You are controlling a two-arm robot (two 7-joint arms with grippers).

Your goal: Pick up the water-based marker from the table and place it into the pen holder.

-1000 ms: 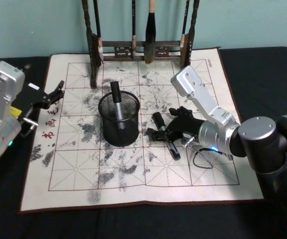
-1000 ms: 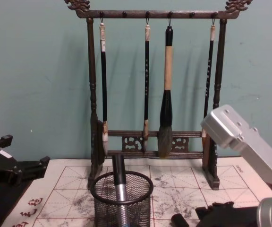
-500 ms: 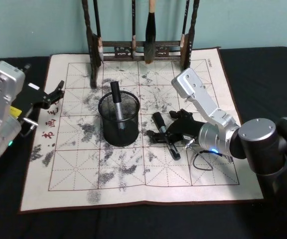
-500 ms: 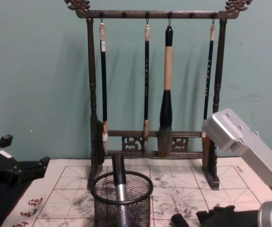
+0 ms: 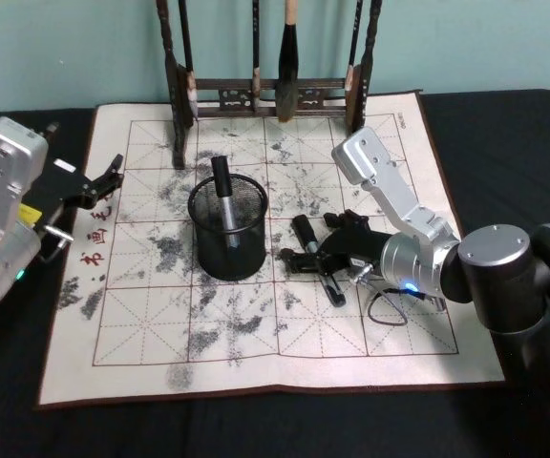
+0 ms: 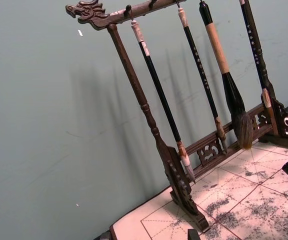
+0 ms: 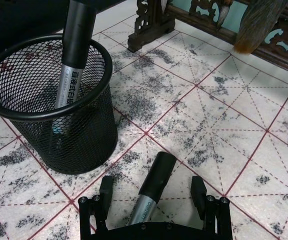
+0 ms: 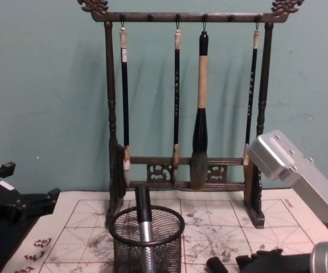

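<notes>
Black tabletop (image 5: 504, 134), inked mat (image 5: 256, 334) | R gripper (image 7: 152, 187) low over marker (image 7: 156, 172) lying on mat, near holder (image 5: 227, 256), on its R | fingers (image 7: 105, 186) apart, straddling barrel, prob. lined up to clamp | L gripper (image 5: 103, 179) parked by mat's L edge

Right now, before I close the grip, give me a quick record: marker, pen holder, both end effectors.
loose marker: lying flat on the mat, right of the pen holder
pen holder: upright, with a second marker standing inside
right end effector: open, straddling the loose marker, gaps on both sides
left end effector: parked at the mat's left edge
</notes>
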